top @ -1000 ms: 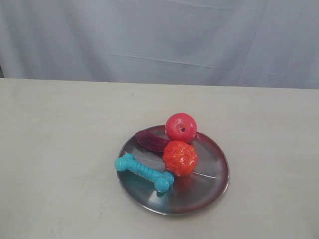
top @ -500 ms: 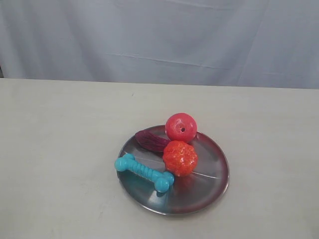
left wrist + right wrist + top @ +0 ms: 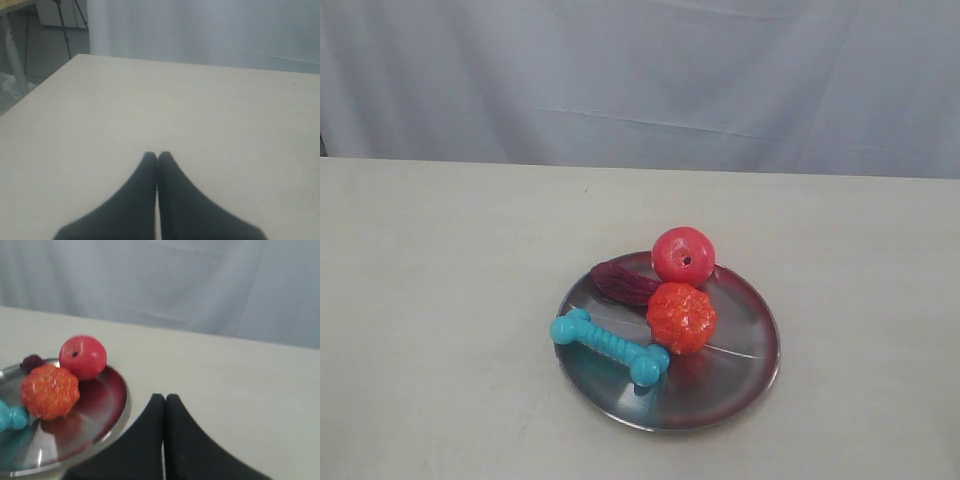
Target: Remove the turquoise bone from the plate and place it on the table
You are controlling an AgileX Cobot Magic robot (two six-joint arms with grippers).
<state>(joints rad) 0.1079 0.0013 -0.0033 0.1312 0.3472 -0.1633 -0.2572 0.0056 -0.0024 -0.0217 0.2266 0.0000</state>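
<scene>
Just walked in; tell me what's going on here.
Nothing is being handled yet. The small turquoise rubber bone lies on the round shiny metal plate, beside an orange knobbly ball, a red apple-like ball and a dark purple piece. The left end effector and the right end effector are shut and empty above the beige table.

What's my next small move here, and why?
Probably bring the right gripper toward the turquoise bone, opening it: it is shut over the table, and the bone lies on the left of the plate.
</scene>
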